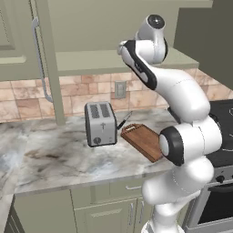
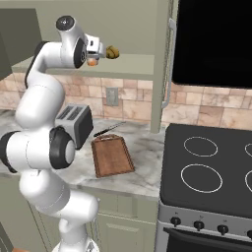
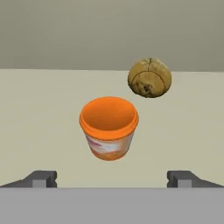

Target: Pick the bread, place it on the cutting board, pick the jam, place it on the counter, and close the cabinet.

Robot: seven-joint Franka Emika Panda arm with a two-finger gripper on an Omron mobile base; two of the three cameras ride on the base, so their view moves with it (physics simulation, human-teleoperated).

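gripper (image 3: 112,179) fingers spread wide before the jam (image 3: 109,127), bread (image 3: 149,78) just behind

Rendered kitchen: marbled counter (image 1: 59,159), toaster (image 1: 100,123), stove (image 2: 206,167), olive cabinet (image 1: 18,32).

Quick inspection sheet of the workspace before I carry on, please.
Surface: marbled counter, holding toaster, board and a dark utensil.
Job's things: bread and jam on the open cabinet shelf, bread farther in; cutting board bare; cabinet open.
Clutter: toaster and utensil beside the board.
Gripper: open, empty, facing the jam at the shelf.
Cables: nothing seen.
Surroundings: stove, tiled backsplash, wall outlet.
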